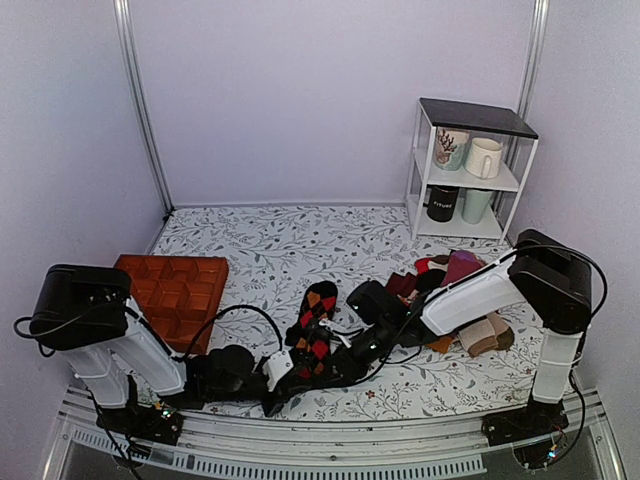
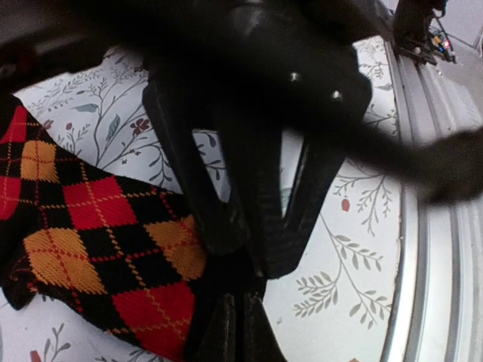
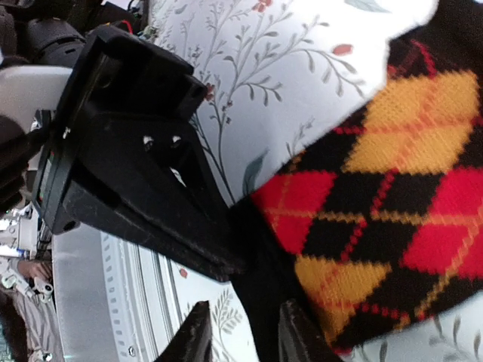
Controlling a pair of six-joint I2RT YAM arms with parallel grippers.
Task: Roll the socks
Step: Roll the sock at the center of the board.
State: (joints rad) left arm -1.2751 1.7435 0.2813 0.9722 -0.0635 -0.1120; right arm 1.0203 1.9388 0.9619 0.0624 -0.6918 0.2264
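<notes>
The black argyle socks (image 1: 316, 330) with red and orange diamonds lie flat near the table's front centre. They also show in the left wrist view (image 2: 90, 234) and the right wrist view (image 3: 392, 204). My left gripper (image 1: 283, 383) is at their near end. In its own view it (image 2: 238, 335) is shut on the socks' black edge. My right gripper (image 1: 332, 350) sits at the socks' right side, facing the left one. In its own view it (image 3: 243, 335) is open, its fingers straddling the black cuff edge.
A brown compartment tray (image 1: 175, 290) lies at the left. A pile of other socks (image 1: 450, 272) and a maroon and tan pair (image 1: 487, 335) lie at the right. A white shelf with mugs (image 1: 470, 170) stands at the back right. The metal rail (image 1: 330, 440) runs along the front edge.
</notes>
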